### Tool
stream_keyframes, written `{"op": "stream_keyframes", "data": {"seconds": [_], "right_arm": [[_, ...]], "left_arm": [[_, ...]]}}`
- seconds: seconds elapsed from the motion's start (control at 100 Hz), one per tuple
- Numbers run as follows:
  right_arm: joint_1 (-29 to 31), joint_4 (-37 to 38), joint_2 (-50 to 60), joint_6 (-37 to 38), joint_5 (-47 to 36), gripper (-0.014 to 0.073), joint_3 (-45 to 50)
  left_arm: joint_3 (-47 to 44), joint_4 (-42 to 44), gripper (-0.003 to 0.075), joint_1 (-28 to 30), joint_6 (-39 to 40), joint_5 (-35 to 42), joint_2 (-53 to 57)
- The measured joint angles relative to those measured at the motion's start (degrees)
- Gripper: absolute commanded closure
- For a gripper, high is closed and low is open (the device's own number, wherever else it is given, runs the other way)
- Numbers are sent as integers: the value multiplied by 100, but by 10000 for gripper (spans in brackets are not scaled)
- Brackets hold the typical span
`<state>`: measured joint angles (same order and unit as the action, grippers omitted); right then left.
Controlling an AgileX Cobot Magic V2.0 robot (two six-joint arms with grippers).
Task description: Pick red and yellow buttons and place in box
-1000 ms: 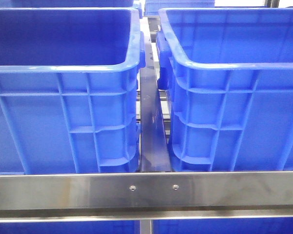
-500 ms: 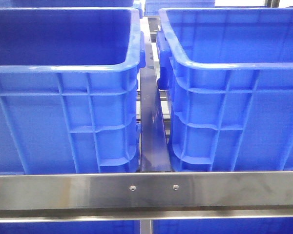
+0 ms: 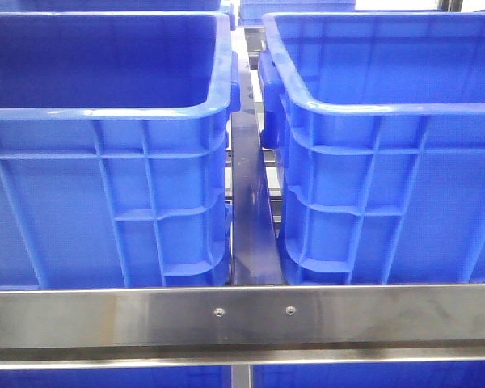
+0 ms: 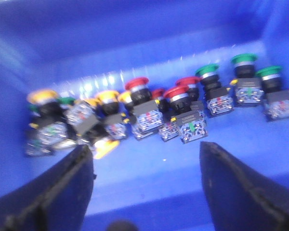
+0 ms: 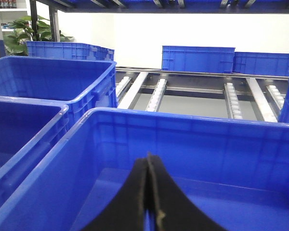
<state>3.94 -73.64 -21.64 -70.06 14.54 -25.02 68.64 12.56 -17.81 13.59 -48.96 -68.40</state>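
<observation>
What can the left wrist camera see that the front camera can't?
Only the left wrist view shows the push buttons lying in a row inside a bin: red buttons, yellow buttons and green buttons, with the open left claw hanging above them.

Only the front view shows two bins side by side, the left bin and right bin, behind a steel rail. No claw appears there.

Both show blue plastic bin walls.

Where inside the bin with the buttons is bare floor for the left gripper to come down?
Free: the blue floor strip between the left gripper, open, and the row of buttons. Crowded: the row itself, from the yellow buttons through the red buttons to the green buttons.
</observation>
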Motion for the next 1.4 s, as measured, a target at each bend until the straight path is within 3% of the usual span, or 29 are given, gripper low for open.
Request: {"op": "stream_keyframes", "data": {"seconds": [0.3, 0.72, 1.4], "right_arm": [[0, 0, 0, 0, 0, 661, 0], [0, 0, 0, 0, 0, 661, 0], [0, 0, 0, 0, 0, 661, 0]], "left_arm": [[39, -52, 290, 514, 1057, 10, -912], [51, -894, 290, 1539, 1265, 403, -1442], [51, -915, 290, 1614, 1557, 667, -2312]]}}
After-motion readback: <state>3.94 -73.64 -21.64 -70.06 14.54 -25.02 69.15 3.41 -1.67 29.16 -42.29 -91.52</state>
